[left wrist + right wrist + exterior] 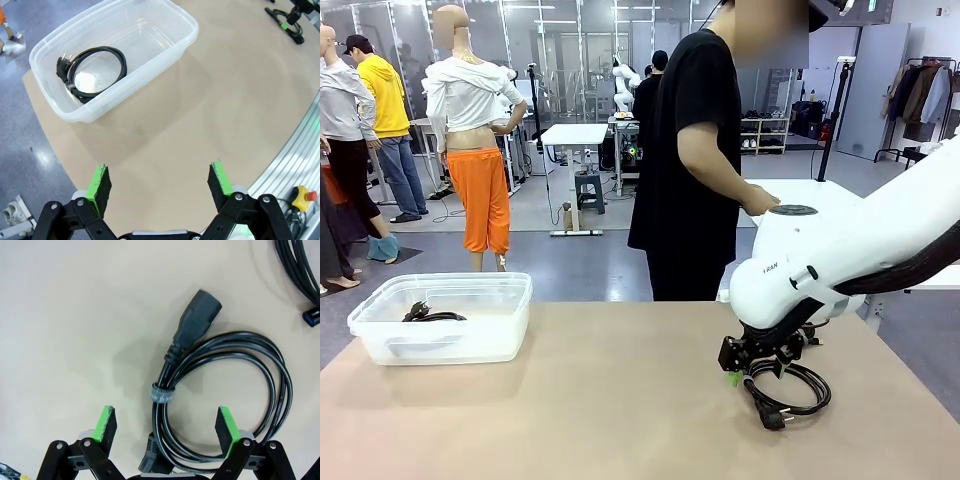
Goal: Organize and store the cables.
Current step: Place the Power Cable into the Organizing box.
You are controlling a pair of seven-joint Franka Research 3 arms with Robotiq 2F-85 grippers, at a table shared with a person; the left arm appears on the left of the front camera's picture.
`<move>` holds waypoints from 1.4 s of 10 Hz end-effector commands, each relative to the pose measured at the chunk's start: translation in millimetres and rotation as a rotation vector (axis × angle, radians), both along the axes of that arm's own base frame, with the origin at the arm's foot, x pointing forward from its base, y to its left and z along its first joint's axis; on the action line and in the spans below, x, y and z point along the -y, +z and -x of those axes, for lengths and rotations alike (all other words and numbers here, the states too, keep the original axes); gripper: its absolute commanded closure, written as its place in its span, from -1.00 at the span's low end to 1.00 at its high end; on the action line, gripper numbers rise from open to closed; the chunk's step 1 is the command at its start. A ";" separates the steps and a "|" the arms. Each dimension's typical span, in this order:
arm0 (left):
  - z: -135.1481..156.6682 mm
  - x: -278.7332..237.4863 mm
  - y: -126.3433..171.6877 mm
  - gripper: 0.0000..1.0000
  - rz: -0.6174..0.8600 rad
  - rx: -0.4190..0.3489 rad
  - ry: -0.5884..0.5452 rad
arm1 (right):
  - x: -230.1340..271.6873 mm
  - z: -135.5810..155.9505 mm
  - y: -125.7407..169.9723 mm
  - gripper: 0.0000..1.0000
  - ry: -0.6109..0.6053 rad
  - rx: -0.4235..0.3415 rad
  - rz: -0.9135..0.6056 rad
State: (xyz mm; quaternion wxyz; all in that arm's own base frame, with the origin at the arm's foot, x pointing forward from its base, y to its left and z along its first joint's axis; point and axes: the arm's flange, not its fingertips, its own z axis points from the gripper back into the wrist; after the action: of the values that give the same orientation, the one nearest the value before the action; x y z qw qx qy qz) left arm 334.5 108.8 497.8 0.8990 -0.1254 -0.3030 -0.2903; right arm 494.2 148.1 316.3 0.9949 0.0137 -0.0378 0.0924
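A coiled black cable (225, 390) with a grey tie lies flat on the tan table, its plug (197, 315) on the near side. My right gripper (165, 427) hangs open just above it, one green pad on each side of the tied bundle. From the front, that gripper (745, 372) sits low over the same cable (800, 390) at the table's right. A second coiled cable (95, 70) rests inside the clear plastic bin (170, 50). My left gripper (160, 180) is open above bare table, well short of the bin, with nothing between its fingers.
The bin (510, 330) stands at the table's far left. Another black cord (300, 270) with a blue-tipped plug lies past the coil. A person (690, 160) in a black shirt stands at the far side. A red stop button (302, 195) sits beside the table edge.
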 end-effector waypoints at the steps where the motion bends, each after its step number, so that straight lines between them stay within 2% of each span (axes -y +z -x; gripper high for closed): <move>1: 0.0 0.7 1.5 -0.97 -0.005 -0.001 0.013 | -1.9 -8.4 -6.0 -1.00 -0.045 0.036 0.014; 3: 0.0 0.7 1.5 -0.97 -0.005 -0.001 0.013 | -2.8 -11.5 -12.1 -1.00 -0.026 0.046 0.024; 4: 0.0 0.7 1.5 -0.97 -0.005 -0.001 0.013 | -1.9 -11.4 -12.2 -0.70 -0.011 0.043 0.024; 5: 0.0 0.7 1.5 -0.97 -0.005 -0.001 0.013 | -2.6 -10.6 -14.0 -0.23 0.001 0.031 0.029; 7: 0.0 0.7 1.5 -0.97 -0.005 -0.001 0.013 | -3.1 -10.4 -16.6 0.96 0.006 0.033 0.047; 14: 0.0 0.7 1.5 -0.97 -0.005 -0.001 0.013 | -0.7 -9.6 -13.0 1.00 -0.019 0.053 0.073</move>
State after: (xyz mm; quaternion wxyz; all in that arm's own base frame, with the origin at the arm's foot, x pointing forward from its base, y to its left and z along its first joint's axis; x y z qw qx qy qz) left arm 334.5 108.9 497.8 0.8990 -0.1255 -0.3030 -0.2903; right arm 501.3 147.8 303.6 0.9934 -0.0121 -0.0490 0.1028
